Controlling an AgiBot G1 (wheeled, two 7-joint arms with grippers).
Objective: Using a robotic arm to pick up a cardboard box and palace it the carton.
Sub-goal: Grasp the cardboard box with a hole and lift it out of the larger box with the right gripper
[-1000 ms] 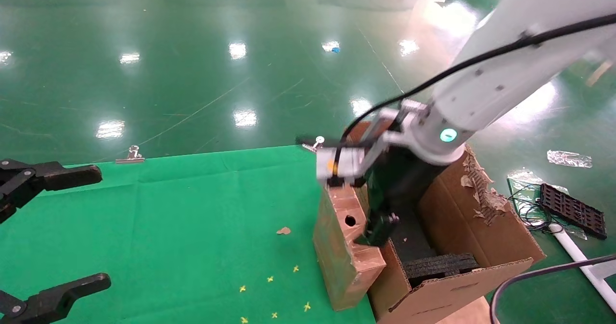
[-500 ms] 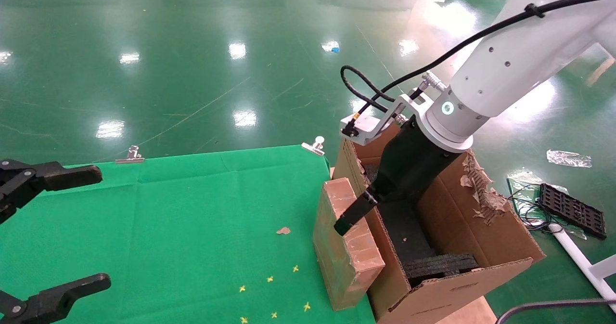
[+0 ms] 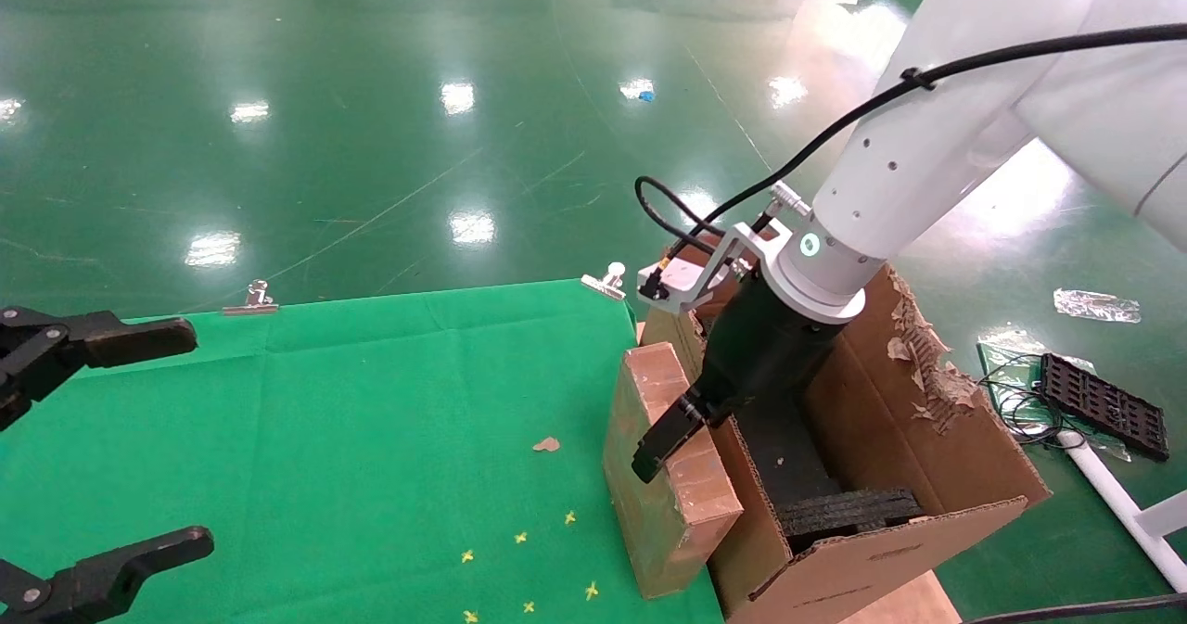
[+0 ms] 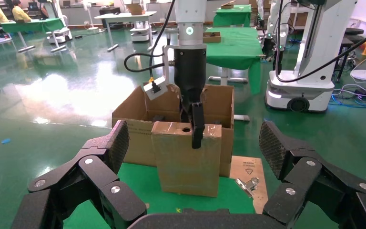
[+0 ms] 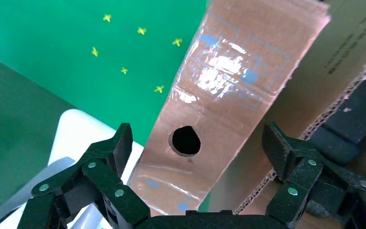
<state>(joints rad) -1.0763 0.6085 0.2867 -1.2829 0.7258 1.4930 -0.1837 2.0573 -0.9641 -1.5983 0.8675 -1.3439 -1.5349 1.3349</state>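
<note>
The cardboard box (image 3: 670, 476) stands upright on the green cloth (image 3: 352, 420), touching the carton (image 3: 890, 476) — outside it. The right gripper (image 5: 195, 148) hangs over its taped top, fingers spread wide, one each side, gripping nothing. The left gripper (image 4: 195, 162) hovers open, well apart.

One cardboard box (image 3: 670, 476), one carton (image 3: 872, 476), three binder clips (image 3: 250, 298).
</note>
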